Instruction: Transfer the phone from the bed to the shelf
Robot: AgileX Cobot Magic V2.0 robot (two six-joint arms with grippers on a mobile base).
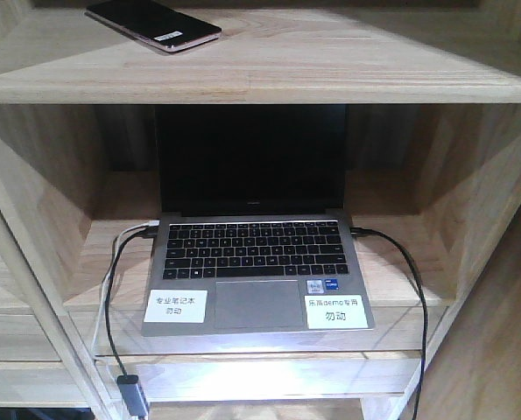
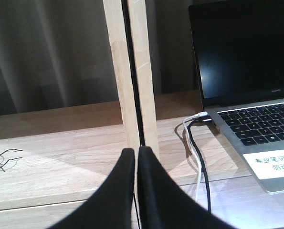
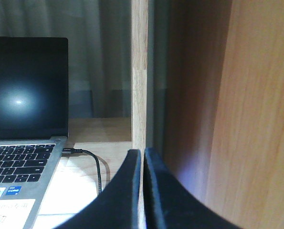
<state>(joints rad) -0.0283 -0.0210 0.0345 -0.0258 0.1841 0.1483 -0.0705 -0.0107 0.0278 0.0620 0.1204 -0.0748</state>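
Observation:
The phone [image 1: 153, 23], a thin glossy black slab with a pinkish rim and a small white sticker, lies flat on the upper board of the pale wood shelf [image 1: 330, 61], at the top left of the front view. No gripper touches it. My left gripper [image 2: 136, 151] is shut with nothing in it, low in front of a shelf upright [image 2: 132, 71]. In the right wrist view my right gripper [image 3: 142, 152] is likewise shut and empty, facing another upright [image 3: 139, 71]. The bed is out of view.
A grey laptop [image 1: 256, 254] stands open in the compartment below the phone, with black and white cables [image 2: 196, 157] plugged into its left side and a black cable [image 3: 91, 162] into its right. An orange-brown panel [image 3: 256, 114] rises close on the right.

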